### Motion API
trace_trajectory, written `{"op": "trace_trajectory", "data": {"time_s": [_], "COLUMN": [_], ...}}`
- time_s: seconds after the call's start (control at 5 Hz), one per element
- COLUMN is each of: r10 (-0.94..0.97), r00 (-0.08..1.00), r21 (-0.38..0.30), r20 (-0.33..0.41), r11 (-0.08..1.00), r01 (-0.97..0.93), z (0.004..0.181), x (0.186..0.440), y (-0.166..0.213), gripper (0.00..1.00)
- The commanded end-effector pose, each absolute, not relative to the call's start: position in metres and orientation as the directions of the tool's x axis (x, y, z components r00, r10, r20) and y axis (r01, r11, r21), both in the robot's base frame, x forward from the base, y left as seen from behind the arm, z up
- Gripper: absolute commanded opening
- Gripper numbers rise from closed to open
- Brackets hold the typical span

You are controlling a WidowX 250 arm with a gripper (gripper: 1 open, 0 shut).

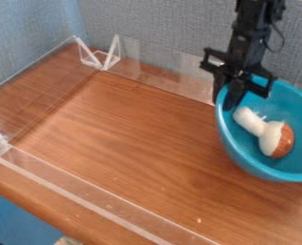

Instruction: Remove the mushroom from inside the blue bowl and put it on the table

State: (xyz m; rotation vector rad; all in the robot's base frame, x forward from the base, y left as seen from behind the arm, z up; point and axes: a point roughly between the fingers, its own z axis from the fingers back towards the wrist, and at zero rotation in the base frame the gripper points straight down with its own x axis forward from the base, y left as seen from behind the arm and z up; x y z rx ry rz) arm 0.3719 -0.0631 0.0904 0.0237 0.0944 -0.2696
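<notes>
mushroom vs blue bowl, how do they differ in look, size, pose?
- Color: the mushroom has a cream-white stem and orange-brown cap; the blue bowl is turquoise-blue all over.
- Size: the mushroom is far smaller than the blue bowl.
- Pose: the mushroom lies on its side; the blue bowl is open toward the camera.

Shared: both look smooth.

Black arm reaching down from top right, upright; tool lowest, fingertips pointing down

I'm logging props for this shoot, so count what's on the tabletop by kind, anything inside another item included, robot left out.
Bowls: 1, the blue bowl
Mushrooms: 1, the mushroom, inside the bowl
Total: 2
</notes>
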Motion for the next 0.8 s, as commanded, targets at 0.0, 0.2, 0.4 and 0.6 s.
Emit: {"op": "trace_trajectory", "data": {"time_s": [0.0, 0.2, 0.4, 0.6], "r10": [-0.247, -0.234, -0.256, -0.281], "r00": [0.969, 0.972, 0.967, 0.960], "r21": [0.023, 0.022, 0.022, 0.023], "r20": [-0.006, 0.002, 0.006, 0.008], "r11": [0.969, 0.972, 0.966, 0.960], "r01": [0.247, 0.234, 0.256, 0.280], "z": [0.128, 0.142, 0.143, 0.144], "x": [0.385, 0.382, 0.379, 0.376], "y": [-0.057, -0.055, -0.051, -0.048], "gripper": [0.00, 0.00, 0.00, 0.00]}}
